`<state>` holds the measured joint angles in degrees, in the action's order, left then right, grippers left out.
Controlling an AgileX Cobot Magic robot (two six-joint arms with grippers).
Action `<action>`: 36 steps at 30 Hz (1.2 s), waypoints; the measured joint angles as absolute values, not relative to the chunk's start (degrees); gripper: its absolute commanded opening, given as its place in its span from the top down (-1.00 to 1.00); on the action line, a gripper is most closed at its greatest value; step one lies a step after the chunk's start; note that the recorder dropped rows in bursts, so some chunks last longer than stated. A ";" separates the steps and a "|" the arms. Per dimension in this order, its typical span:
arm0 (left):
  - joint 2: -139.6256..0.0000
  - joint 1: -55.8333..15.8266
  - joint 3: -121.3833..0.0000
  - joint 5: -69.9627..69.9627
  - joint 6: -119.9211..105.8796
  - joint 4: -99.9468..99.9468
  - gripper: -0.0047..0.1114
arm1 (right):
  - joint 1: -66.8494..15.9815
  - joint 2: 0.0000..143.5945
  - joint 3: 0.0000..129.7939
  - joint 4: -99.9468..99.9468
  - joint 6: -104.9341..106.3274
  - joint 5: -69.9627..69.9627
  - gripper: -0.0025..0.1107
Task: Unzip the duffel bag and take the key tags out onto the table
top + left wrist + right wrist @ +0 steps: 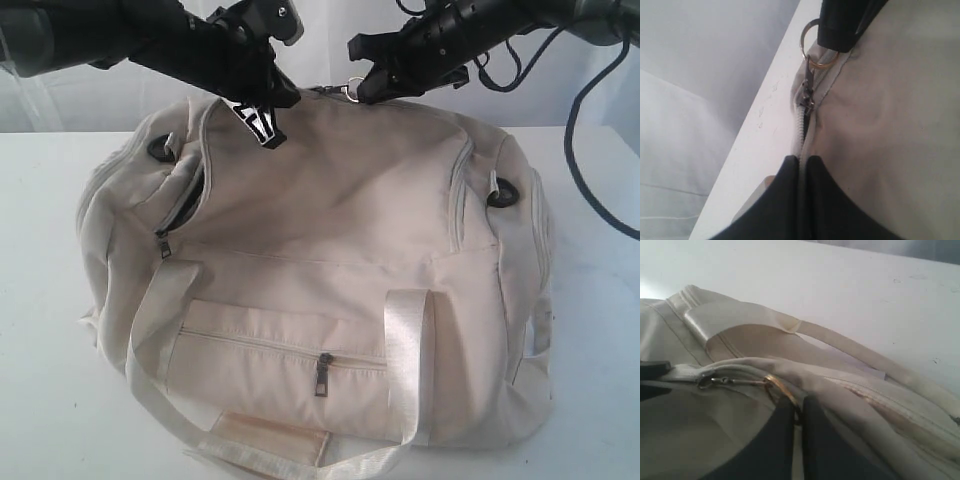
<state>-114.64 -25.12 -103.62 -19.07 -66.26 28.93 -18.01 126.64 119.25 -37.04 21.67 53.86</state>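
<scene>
duffel bag [330,250] on table [50,400], right tool [362,92] clamped on its ring pull [781,386].

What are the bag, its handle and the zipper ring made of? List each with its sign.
Bag: woven fabric, likely canvas, matte cream; it folds and creases softly.
Handle: flat webbing strap with a faint sheen, probably synthetic.
Ring: metal; a thin, shiny round wire.

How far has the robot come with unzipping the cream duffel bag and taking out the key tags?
Done: the top zipper of the cream fabric duffel bag looks partly open. In hand: the right end effector grips the metal ring pull, the left end effector pinches the zipper further along. Left: opening the zipper further and moving the key tags, not in view, onto the white table.
</scene>
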 measured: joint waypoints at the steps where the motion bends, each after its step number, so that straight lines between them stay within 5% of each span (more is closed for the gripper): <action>1: -114.64 -25.16 -103.62 -19.07 -66.26 28.93 0.92 | -17.87 126.64 119.25 -37.36 21.66 54.31 0.96; 13: -114.64 -25.44 -103.62 -18.93 -64.76 27.65 0.90 | -16.54 126.64 119.25 -40.23 23.65 56.74 0.96; 15: -114.64 -25.44 -103.62 -19.66 -64.62 27.42 0.77 | -16.08 126.64 119.25 -42.81 26.21 57.79 0.96; 20: -114.21 -24.45 -103.62 -25.06 -64.52 25.51 -0.09 | -15.04 126.64 119.25 -46.16 32.07 60.45 0.96; 22: -114.21 -24.09 -103.62 -27.14 -64.39 24.84 -0.20 | -15.06 126.64 119.25 -46.16 32.82 61.97 0.96; 26: -114.21 -24.09 -103.62 -28.38 -63.53 24.58 -0.10 | -15.38 126.64 119.25 -46.16 34.05 64.71 0.96; 29: -114.21 -24.09 -103.62 -29.84 -62.10 24.47 0.20 | -15.75 126.64 119.25 -46.16 34.79 65.82 0.96; 33: -114.21 -24.09 -103.62 -33.91 -58.81 22.23 0.83 | -16.08 126.64 119.25 -46.16 35.09 67.39 0.96; 36: -114.21 -24.09 -103.62 -39.01 -56.32 19.65 0.92 | -16.35 126.64 119.25 -46.16 35.09 68.57 0.96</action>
<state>-114.21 -24.09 -103.62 -39.01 -56.32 19.65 -16.35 126.64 119.25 -46.16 35.09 68.57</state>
